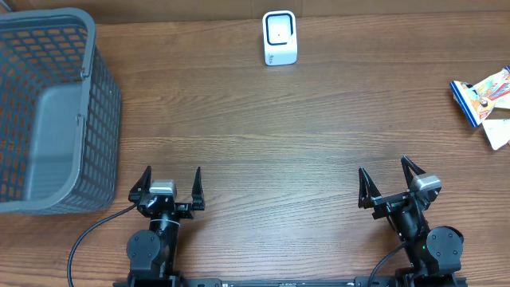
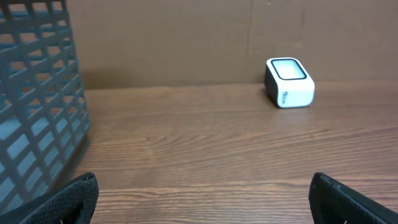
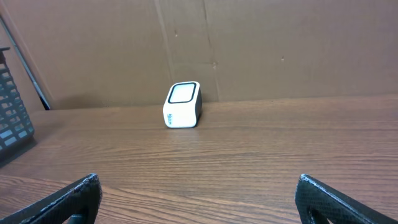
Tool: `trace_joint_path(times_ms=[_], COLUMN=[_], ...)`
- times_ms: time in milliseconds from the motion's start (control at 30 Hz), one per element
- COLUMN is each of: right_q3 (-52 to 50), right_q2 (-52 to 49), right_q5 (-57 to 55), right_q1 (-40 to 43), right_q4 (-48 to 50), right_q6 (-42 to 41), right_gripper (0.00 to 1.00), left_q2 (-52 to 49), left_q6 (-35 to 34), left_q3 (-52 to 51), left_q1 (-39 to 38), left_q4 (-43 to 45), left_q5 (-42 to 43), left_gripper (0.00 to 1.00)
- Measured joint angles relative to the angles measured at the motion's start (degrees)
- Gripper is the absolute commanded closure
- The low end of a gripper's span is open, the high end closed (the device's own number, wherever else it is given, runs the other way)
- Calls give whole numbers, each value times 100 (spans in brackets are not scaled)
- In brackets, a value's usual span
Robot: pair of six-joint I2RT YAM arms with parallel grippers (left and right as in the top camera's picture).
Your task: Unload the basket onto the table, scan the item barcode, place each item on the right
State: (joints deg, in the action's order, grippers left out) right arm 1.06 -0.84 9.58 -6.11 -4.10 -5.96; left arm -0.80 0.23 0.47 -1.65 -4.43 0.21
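Packets (image 1: 478,94) are lying far off to the right, so the right tool (image 1: 382,166) is well clear of them. It and the left tool (image 1: 172,171) are both gaping wide, holding nothing.

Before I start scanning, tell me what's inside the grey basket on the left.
Overhead, the basket shows only its bare grey floor, with no items inside. Its left edge runs out of frame and the near mesh wall covers some floor, so those parts cannot be checked.
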Motion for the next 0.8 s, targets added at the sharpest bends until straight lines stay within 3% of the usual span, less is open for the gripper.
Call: trace_joint_path(times_ms=[800], right_q3=[0], right_q2=[0], right_q5=[0], right_q1=[0], right_q4=[-2], right_q6=[-2], right_gripper=[0], left_q2=[0], left_q6=[0], left_q3=[0], left_q1=[96], left_q4=[-2], left_q5=[0], left_gripper=[0])
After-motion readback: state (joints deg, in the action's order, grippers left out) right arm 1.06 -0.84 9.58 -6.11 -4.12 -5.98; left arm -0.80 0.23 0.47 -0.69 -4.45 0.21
